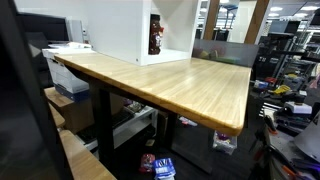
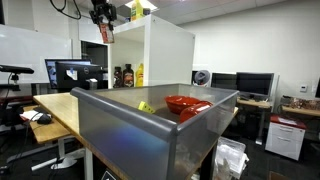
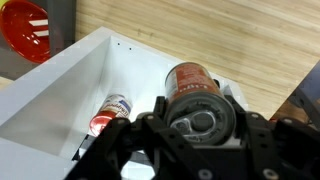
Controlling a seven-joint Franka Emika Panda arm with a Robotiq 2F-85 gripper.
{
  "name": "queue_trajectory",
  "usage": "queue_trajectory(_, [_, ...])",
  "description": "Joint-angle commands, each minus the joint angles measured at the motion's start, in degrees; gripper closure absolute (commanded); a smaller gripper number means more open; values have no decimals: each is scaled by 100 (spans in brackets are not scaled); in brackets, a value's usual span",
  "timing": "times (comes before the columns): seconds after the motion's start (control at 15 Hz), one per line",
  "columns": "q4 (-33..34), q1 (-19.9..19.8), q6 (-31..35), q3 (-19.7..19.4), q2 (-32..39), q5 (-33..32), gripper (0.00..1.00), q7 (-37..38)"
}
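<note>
Setting: an office-type research lab. Indicators: a light wooden butcher-block tabletop [image 1: 190,85] on a black metal frame; black flat computer monitors [image 2: 255,86] on adjoining desks; a lit workstation screen [image 2: 72,73] beside a white wall; background workbenches loaded with cables and equipment [image 1: 285,88].

Apart from the DELL logo on a black monitor, no word, brand or number can be read in any view. In the wrist view the brown-labelled can [image 3: 190,85] shows only blurred pale print, and the red and white label on the smaller can [image 3: 110,112] is equally illegible, as are the bottles [image 2: 127,75] in an exterior view
</note>
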Motion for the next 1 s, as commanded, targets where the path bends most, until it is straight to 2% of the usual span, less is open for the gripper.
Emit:
queue_trajectory(0.0, [235, -1, 41, -34, 49, 136, 66, 4])
queue_trajectory(0.53, [269, -1, 179, -43, 25, 180, 66, 18])
queue_trajectory(0.93, [-88, -30, 367, -7, 117, 19, 66, 110])
